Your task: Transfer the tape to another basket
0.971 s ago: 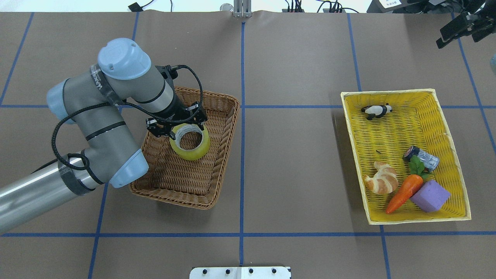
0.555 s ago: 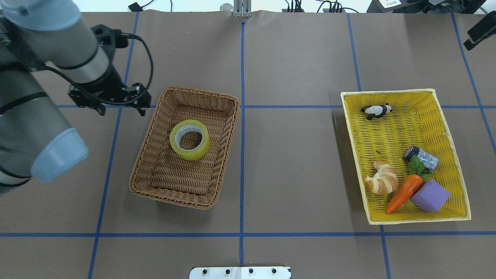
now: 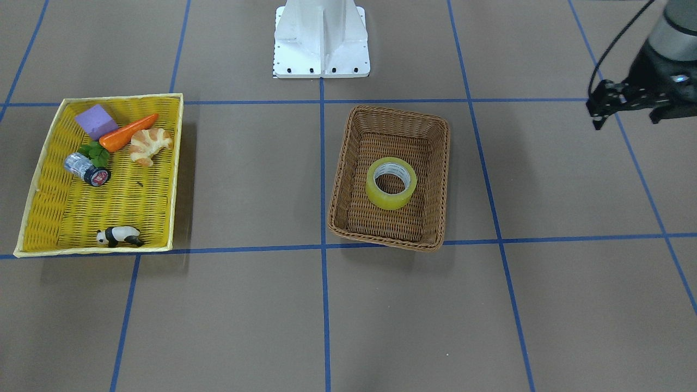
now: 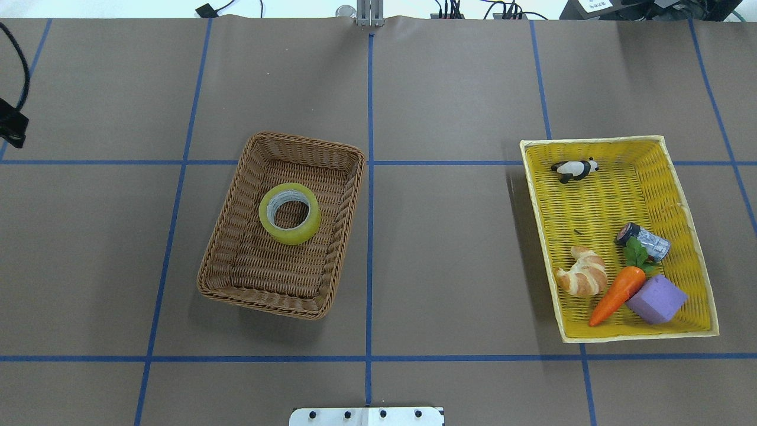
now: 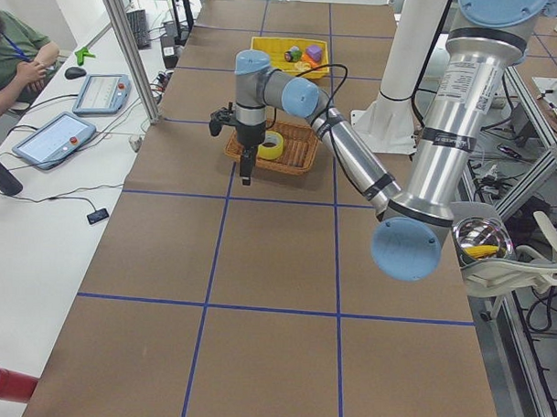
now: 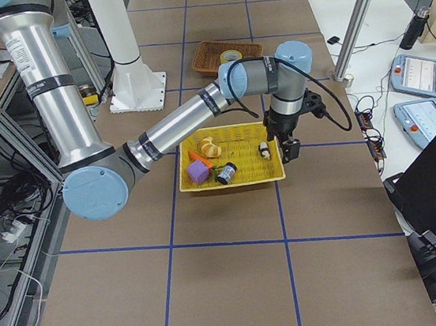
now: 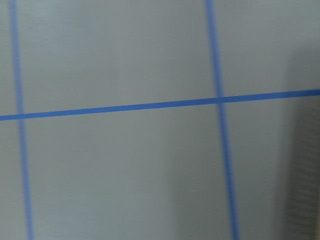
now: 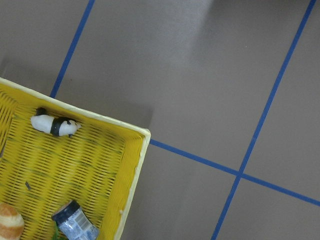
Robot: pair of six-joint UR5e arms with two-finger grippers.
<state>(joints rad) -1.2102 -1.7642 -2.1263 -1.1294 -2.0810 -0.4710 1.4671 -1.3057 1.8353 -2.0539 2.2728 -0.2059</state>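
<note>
The yellow-green tape lies flat in the far half of the brown wicker basket, free of any gripper. It also shows in the front view and the left side view. My left gripper hangs open and empty over bare table, well off the basket's side; only a dark corner of it shows overhead. My right gripper hangs beside the yellow tray's far-side edge; it is open.
The shallow yellow tray on the right holds a toy panda, a croissant, a carrot, a purple block and a silver cylinder. The robot's white base stands on the near side of the baskets.
My left arm has drawn back from over the tape to the left, nearly out of the overhead view. The tape stays in the brown basket. The right gripper has left the overhead view's top right corner.
</note>
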